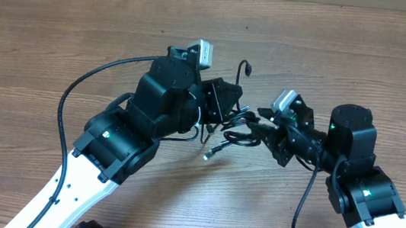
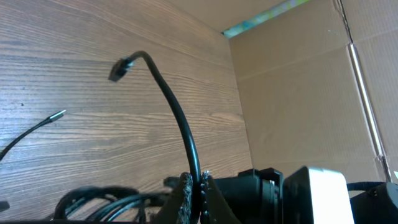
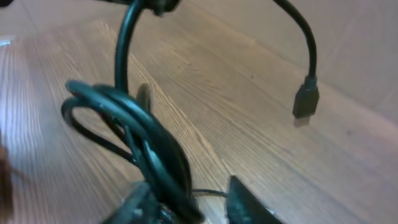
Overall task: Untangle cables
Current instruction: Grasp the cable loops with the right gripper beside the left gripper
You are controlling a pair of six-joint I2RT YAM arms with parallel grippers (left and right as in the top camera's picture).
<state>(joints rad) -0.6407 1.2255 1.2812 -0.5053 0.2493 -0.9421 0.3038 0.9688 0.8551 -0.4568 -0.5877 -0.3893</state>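
Note:
The black cables (image 1: 236,136) lie bunched between my two grippers at the table's middle. My left gripper (image 1: 228,111) is shut on one cable (image 2: 180,124). That cable rises from the jaws (image 2: 196,193) to a dark plug (image 2: 119,69) in the air, which also shows in the overhead view (image 1: 245,66). My right gripper (image 1: 266,129) is open around a looped bundle (image 3: 146,140). The bundle rests against one finger and leaves a gap to the other, between the fingertips (image 3: 196,202). A metal-tipped end (image 1: 210,154) hangs above the wood, and another tip shows in the left wrist view (image 2: 59,114).
The wooden table (image 1: 58,36) stretches all around. A cardboard wall (image 2: 298,93) stands at the far side. The left arm's own thick black wire (image 1: 75,92) arcs out to the left. A hanging plug (image 3: 305,102) shows in the right wrist view.

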